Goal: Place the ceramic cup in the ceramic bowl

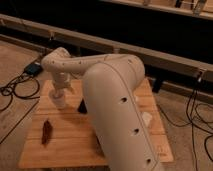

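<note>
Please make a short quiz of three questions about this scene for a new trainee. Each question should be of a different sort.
1. True or false: the ceramic bowl shows fully on the wooden table.
2. Where is the gripper? A) at the ceramic cup, over the table's left side; B) over the table's right edge; C) down at the floor.
3. What hides the middle of the table?

Key: 1 false, the bowl cannot be seen; 2 A; 3 the robot's arm.
</note>
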Motion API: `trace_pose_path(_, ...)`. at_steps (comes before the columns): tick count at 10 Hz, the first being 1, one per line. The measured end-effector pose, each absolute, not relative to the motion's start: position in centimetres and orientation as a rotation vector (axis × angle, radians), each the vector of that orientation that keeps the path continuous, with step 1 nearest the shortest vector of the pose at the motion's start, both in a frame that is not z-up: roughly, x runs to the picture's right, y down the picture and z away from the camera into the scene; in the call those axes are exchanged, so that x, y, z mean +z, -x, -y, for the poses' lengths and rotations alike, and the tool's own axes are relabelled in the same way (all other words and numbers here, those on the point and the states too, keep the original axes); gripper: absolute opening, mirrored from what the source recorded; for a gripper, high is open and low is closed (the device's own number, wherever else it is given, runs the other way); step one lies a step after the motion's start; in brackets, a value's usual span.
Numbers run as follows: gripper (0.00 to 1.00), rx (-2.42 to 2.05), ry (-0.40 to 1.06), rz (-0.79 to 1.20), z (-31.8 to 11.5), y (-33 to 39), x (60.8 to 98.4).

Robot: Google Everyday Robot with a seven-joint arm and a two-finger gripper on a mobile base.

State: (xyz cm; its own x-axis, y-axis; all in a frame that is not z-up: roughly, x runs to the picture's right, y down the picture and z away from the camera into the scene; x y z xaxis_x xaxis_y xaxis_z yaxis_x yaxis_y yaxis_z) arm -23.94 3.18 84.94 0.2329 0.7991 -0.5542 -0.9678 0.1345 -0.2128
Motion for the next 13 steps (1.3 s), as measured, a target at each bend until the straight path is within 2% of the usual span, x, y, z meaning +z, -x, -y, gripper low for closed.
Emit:
trace_pose_path(2, 0.63, 1.286, 0.603, -0.376, -4.4, 24.2, 86.7)
trace_pose_path(5, 0.34, 1.302, 0.659, -0.404, -5.4, 24.2, 87.7)
trace_pose_path(8, 0.05, 1.343, 0.764, -0.406, -5.2, 23.1, 86.0)
trace_pose_path(10, 0.0, 1.34, 0.814, -0.396, -4.6, 21.6, 83.8)
trace_pose_path(13, 0.0, 1.325, 0.84, -0.421, -5.5, 16.6, 79.0)
